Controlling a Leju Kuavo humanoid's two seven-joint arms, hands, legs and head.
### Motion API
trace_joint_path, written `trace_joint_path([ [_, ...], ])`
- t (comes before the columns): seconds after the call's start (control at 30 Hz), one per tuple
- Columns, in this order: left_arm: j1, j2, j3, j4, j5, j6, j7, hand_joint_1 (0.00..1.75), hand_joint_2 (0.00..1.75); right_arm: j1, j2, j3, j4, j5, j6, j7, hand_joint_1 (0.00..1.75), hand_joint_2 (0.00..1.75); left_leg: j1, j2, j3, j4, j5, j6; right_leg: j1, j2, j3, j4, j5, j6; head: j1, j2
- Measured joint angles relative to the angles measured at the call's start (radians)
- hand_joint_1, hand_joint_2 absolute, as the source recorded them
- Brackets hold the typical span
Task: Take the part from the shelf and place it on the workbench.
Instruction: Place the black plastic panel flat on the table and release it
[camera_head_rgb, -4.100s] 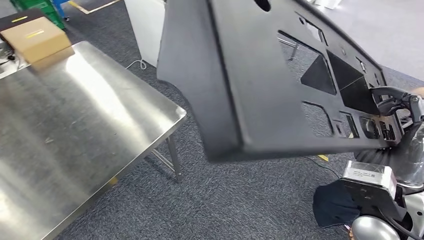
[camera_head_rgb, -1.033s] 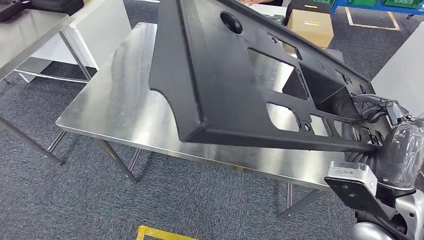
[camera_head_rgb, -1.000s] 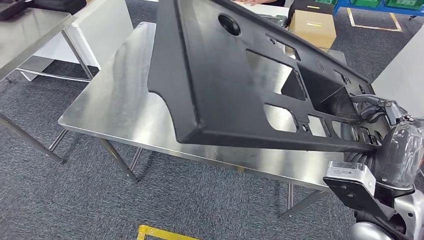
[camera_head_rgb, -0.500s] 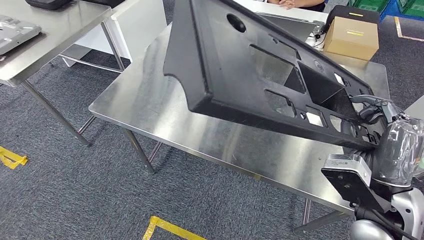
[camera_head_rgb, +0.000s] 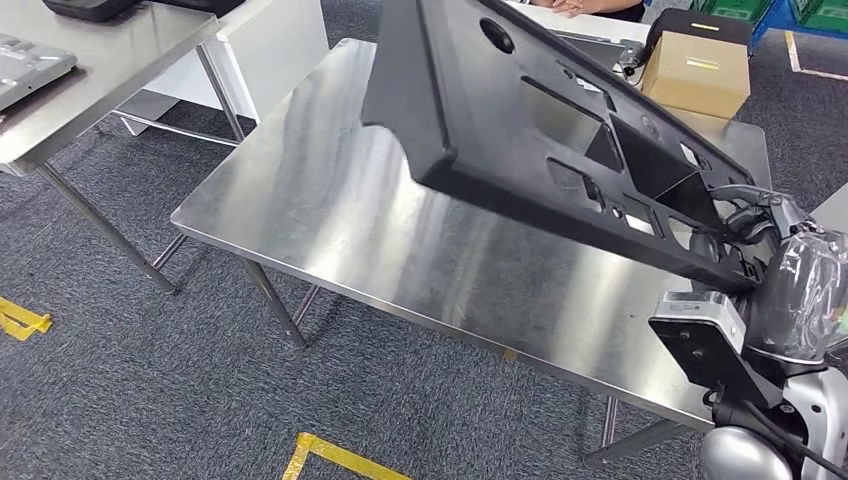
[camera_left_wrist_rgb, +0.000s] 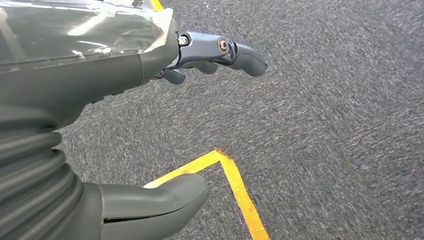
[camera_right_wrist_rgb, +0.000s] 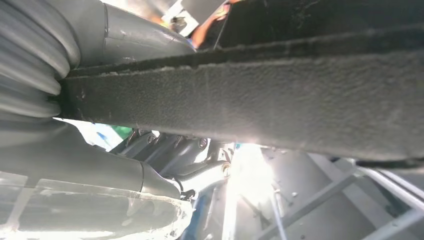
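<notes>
The right hand (camera_head_rgb: 752, 222) grips the black part (camera_head_rgb: 520, 120), tilted above the steel surface (camera_head_rgb: 330, 200). The left hand (camera_left_wrist_rgb: 150, 75) holds nothing, fingers (camera_left_wrist_rgb: 240, 52) apart.

The part (camera_head_rgb: 520, 110) is matte black all over, sitting against a shiny silver steel workbench (camera_head_rgb: 330, 210). Carpet (camera_head_rgb: 150, 400) is speckled dark grey with yellow tape lines (camera_left_wrist_rgb: 235, 180), and there's a plain tan cardboard box (camera_head_rgb: 697, 70) at the back.
</notes>
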Motion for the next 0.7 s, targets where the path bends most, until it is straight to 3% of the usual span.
trace_joint_path([
  [0.23,-0.007,0.012,0.000,0.019,-0.004,0.009,-0.002,0.00,1.75,0.000,-0.021,-0.060,0.084,-0.022,0.044,0.042,1.75,1.75,-0.006,0.000,-0.003,0.003,-0.001,0.001,-0.006,0.000,-0.001,-0.001,0.000,0.001,0.000,0.000],
  [0.43,-0.010,0.023,0.002,0.024,0.006,0.007,-0.021,0.00,1.75,0.000,-0.054,-0.106,0.172,-0.083,0.067,0.049,1.75,1.75,-0.012,0.001,-0.010,0.014,-0.008,0.018,-0.014,0.000,0.002,-0.004,0.002,0.006,0.000,0.000],
  [0.53,-0.012,0.026,0.003,0.025,0.008,0.006,-0.027,0.00,1.75,0.001,-0.070,-0.120,0.203,-0.095,0.068,0.047,1.75,1.75,-0.013,0.001,-0.001,-0.004,-0.009,0.037,-0.011,0.000,0.007,0.011,0.013,0.022,0.000,0.000],
  [0.6,-0.012,0.027,0.003,0.027,0.007,0.005,-0.029,0.00,1.75,0.000,-0.083,-0.124,0.220,-0.097,0.068,0.046,1.75,1.75,-0.008,0.002,0.018,-0.018,-0.007,0.048,-0.009,-0.002,-0.014,0.064,-0.017,0.017,0.002,0.000],
  [0.67,-0.012,0.028,0.003,0.028,0.006,0.005,-0.029,0.00,1.75,0.001,-0.094,-0.125,0.236,-0.098,0.069,0.044,1.75,1.75,-0.004,0.006,0.024,-0.020,-0.004,0.050,-0.011,-0.003,-0.074,0.180,-0.074,0.011,0.002,0.000],
  [0.7,-0.012,0.029,0.003,0.029,0.006,0.005,-0.029,0.00,1.75,0.004,-0.097,-0.126,0.244,-0.098,0.069,0.044,1.75,1.75,-0.004,0.007,0.023,-0.020,-0.004,0.049,-0.014,-0.003,-0.106,0.238,-0.095,0.015,0.002,0.000],
])
